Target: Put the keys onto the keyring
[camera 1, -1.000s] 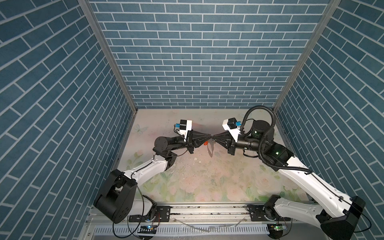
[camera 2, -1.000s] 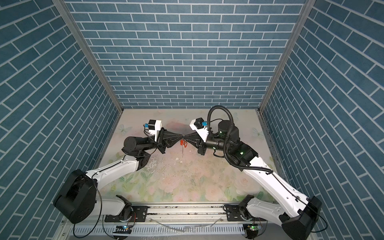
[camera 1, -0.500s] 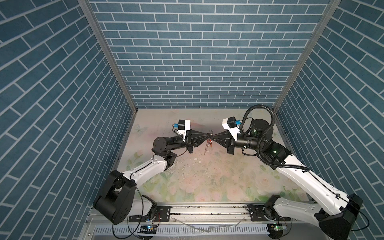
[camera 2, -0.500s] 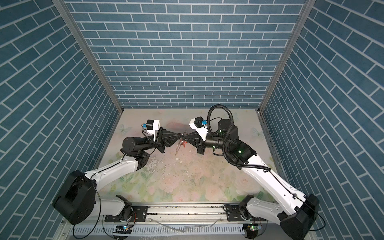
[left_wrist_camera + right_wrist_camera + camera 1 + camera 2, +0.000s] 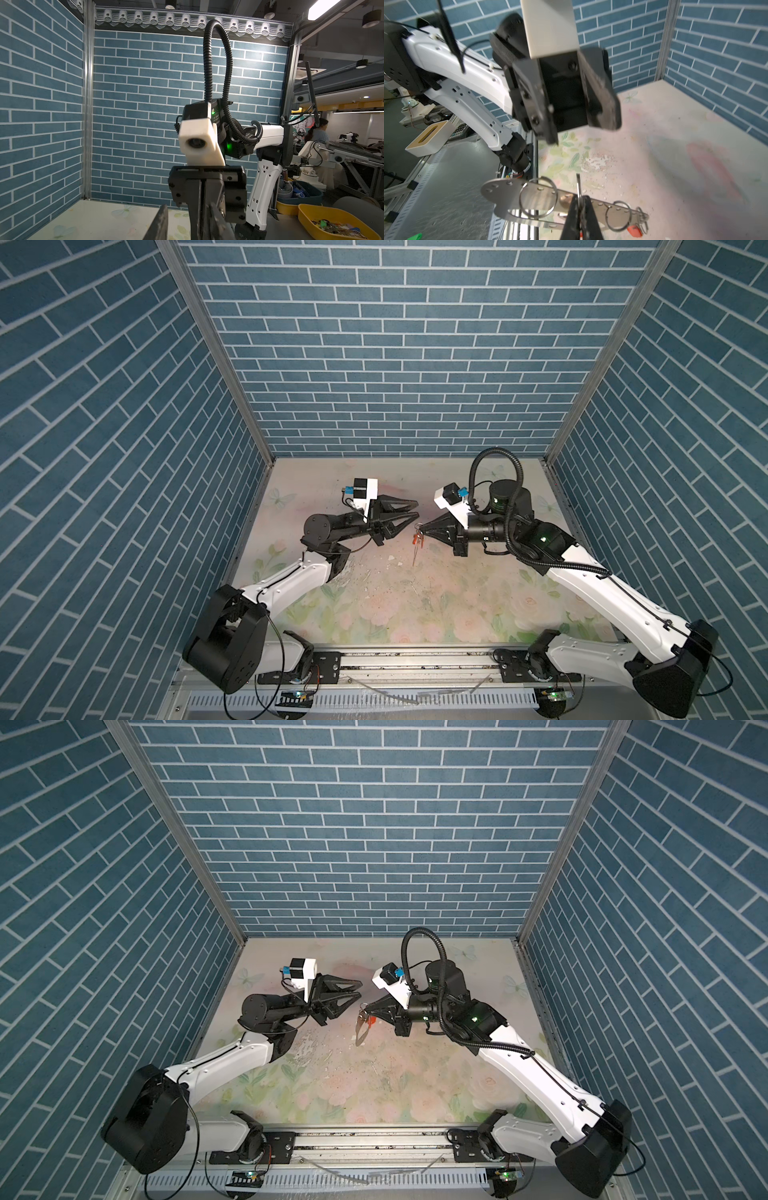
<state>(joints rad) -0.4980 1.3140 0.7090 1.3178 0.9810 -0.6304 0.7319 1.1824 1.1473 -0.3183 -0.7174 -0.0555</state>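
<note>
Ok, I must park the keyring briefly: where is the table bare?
Bare: the front of the table between left arm and right arm, up to the rail; also the strip by the back wall. Crowded: the middle, where left gripper faces right gripper holding the keyring.

Fig.: L gripper [image 5: 415,509] jaws apart; R gripper [image 5: 419,526] pinched closed, tips facing, apparently not quite touching.

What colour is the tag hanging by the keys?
Orange-red: the tag shows best in the right wrist view.
</note>
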